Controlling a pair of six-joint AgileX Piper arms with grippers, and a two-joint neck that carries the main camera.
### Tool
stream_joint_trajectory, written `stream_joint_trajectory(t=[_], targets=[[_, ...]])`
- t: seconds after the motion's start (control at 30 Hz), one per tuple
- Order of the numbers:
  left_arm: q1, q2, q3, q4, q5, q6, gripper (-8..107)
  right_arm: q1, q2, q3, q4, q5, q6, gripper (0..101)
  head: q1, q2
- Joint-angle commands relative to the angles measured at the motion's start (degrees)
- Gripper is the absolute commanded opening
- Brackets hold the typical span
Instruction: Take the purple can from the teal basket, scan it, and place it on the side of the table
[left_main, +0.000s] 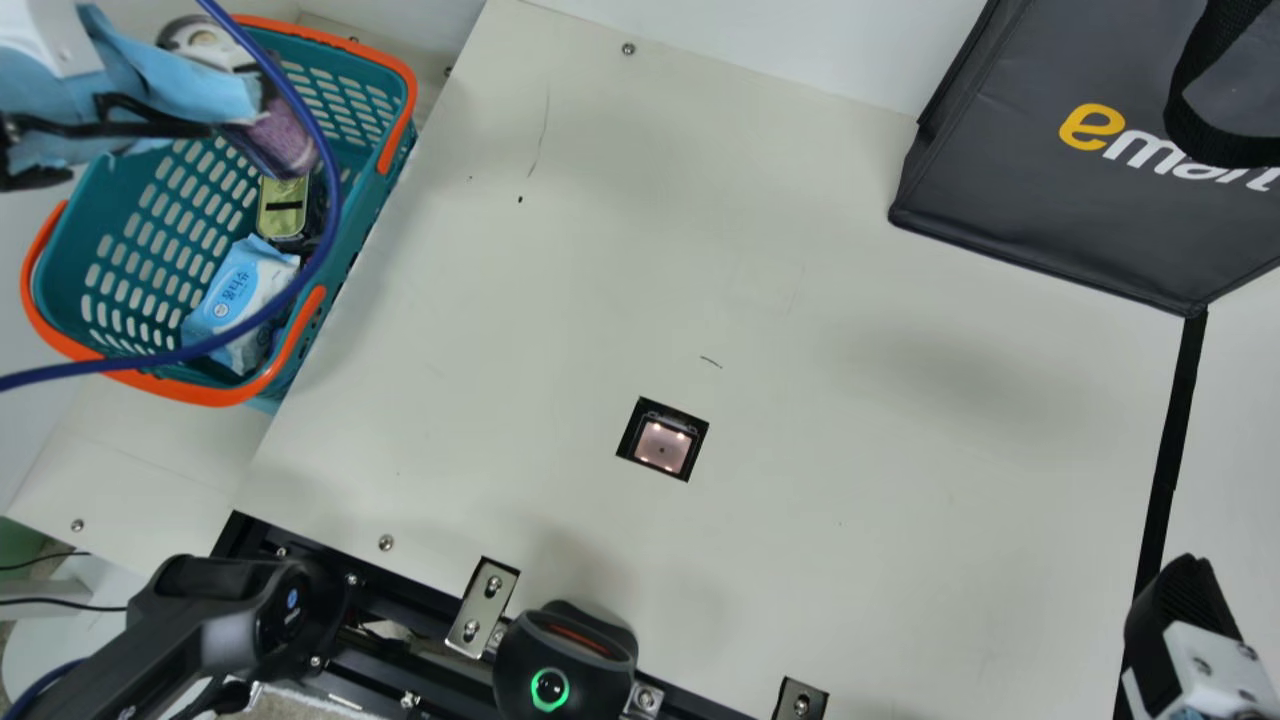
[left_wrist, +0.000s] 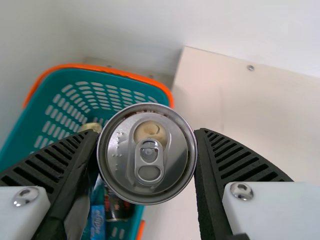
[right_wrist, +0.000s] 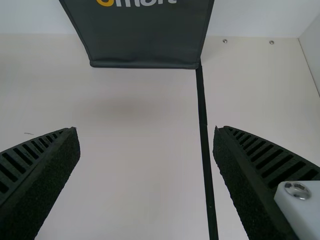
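Observation:
In the main view my left gripper (left_main: 205, 42) is at the upper left over the teal basket (left_main: 365, 150), partly behind its blue-covered arm. The purple can (left_main: 280, 138) juts out below it, above the basket. Seen in the left wrist view, the can's silver lid (left_wrist: 148, 155) faces the camera, and both fingers of my left gripper (left_wrist: 147, 150) press its sides, with the teal basket (left_wrist: 75, 82) behind. My right gripper (left_main: 1185, 620) is at the main view's lower right edge; in the right wrist view the right gripper (right_wrist: 146, 142) stands open with nothing between its fingers.
A square scanner window (left_main: 662, 445) is set into the table (left_main: 850, 480). A black scanner with a green ring (left_main: 560, 665) stands at the near edge. A dark bag (left_main: 1040, 190) occupies the upper right. A wipes pack (left_main: 240, 295) and a gold-topped tin (left_main: 283, 207) lie in the basket.

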Motion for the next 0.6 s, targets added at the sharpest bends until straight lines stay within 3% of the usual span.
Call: stream_joint_trajectory(t=[0.0, 0.57], targets=[[-4.9, -0.6, 0.3, 0.5, 0.9, -2.9, -8, 0.0, 0.0, 0.0, 0.0, 0.0, 0.0, 95, -1.7, 0.1], [-29.1, -2.6, 2.8, 3.8, 4.8, -17.5, -8, 0.0, 0.0, 0.0, 0.0, -0.1, 0.0, 95, -1.7, 0.1]])
